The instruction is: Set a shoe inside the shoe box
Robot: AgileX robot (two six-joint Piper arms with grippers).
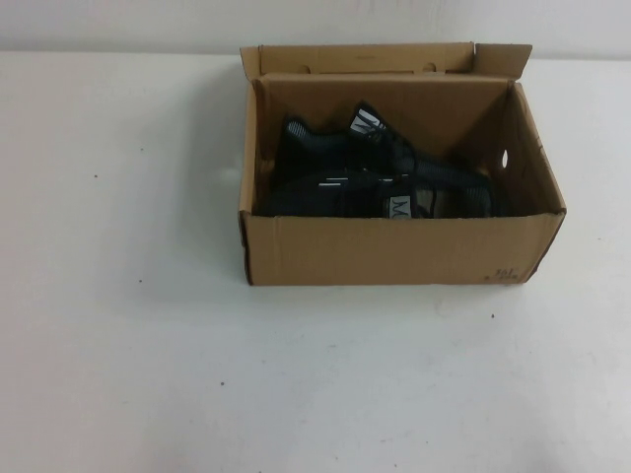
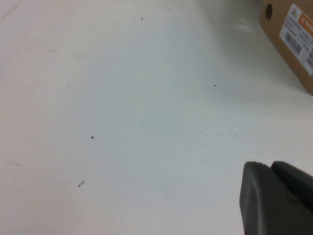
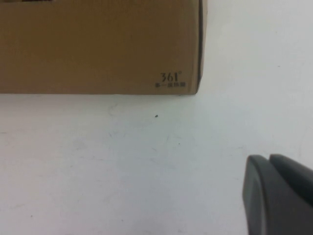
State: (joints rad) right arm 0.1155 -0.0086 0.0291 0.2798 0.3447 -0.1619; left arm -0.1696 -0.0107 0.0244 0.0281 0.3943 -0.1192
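Note:
The brown cardboard shoe box (image 1: pixel 394 251) stands open at the table's far middle. Inside it lies the black mesh shoe (image 1: pixel 340 192) with a grey "M" tongue patch, near the front wall. Neither arm shows in the high view. In the left wrist view, my left gripper (image 2: pixel 268 165) is shut and empty, low over the white table, with a corner of the box (image 2: pixel 293 39) far off. In the right wrist view, my right gripper (image 3: pixel 268 159) is shut and empty over the table, facing the box's front wall (image 3: pixel 98 49), well short of it.
A matching black sneaker with a white striped tab (image 1: pixel 367 120) lies behind the shoe inside the box. The box's back flap (image 1: pixel 365 57) stands up. The white table (image 1: pixel 148 345) spreads wide on the left and front of the box.

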